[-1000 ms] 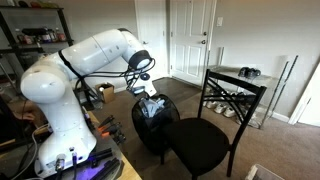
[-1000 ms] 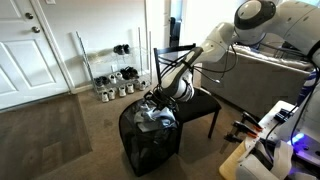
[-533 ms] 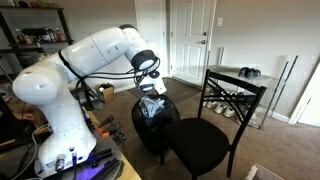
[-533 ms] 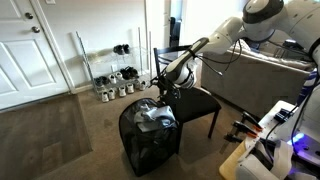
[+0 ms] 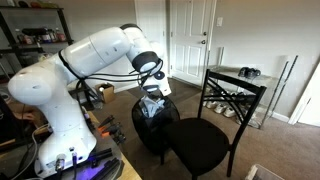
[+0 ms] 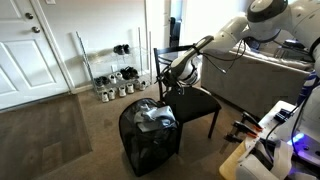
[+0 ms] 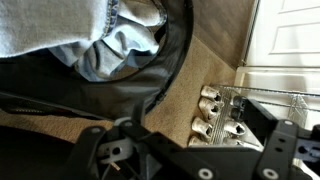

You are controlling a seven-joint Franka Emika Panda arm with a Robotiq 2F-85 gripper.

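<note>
Looks down on a heap of pale blue cloth [image 7: 100,45], bunched inside a black mesh hamper [image 6: 145,150] and reaching about to its rim. Sits on the carpet, that hamper, just beside a black chair [image 6: 195,100], with a shoe rack [image 6: 115,80] well apart by the wall. Hangs off to the chair side of the heap in the second exterior view: gripper [image 6: 163,92] pointed down, fingers [image 7: 105,150] spread wide and grasping nothing. Cannot tell from the wrist view whether any fold of cloth touches a fingertip, but probably none does, since a gap seems to show in an exterior view [image 5: 152,100].

Reads as the drop-off step: cloth in the hamper, fingers free of it. Calls next for a straight lift clear of the rim, keeping the fingers apart so no fold snags and comes up with them. Needs care on the chair side, where the seat edge stands near the hamper though the arm reaches in clear of the chair back.
</note>
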